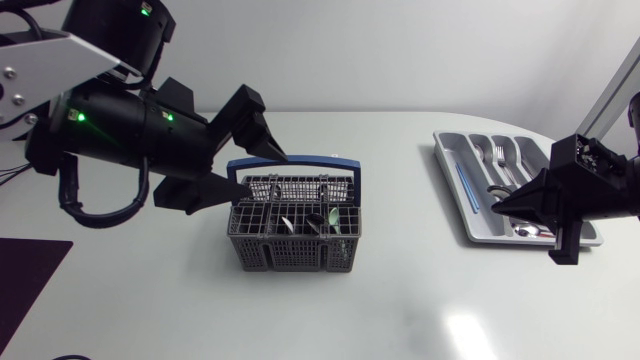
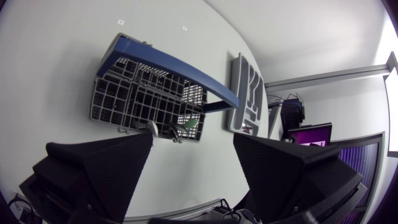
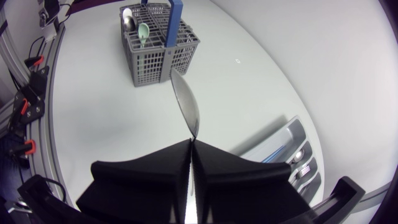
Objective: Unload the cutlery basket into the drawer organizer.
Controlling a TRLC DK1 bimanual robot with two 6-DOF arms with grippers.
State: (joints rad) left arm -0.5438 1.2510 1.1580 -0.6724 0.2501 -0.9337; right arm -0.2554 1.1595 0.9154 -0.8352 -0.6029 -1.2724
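The grey cutlery basket (image 1: 295, 225) with its blue handle (image 1: 292, 162) stands mid-table and holds a silver spoon (image 3: 127, 15), a pale green spoon (image 3: 143, 31) and other pieces. My left gripper (image 1: 260, 172) hovers open just above the basket's left rear corner, nothing between its fingers; in the left wrist view the basket (image 2: 146, 99) lies ahead of the gripper (image 2: 193, 162). The silver drawer organizer (image 1: 455, 190) lies at the right. My right gripper (image 1: 500, 207) is over its front part, shut on a silver knife-like piece (image 3: 185, 102) that sticks out ahead of the gripper (image 3: 191, 142).
The organizer (image 3: 292, 152) holds forks (image 1: 500, 160), a spoon (image 1: 530, 232) and a blue-handled piece (image 1: 463, 185) in separate slots. A dark mat (image 1: 25, 285) lies at the front left edge. Bare white tabletop stretches between basket and organizer and along the front.
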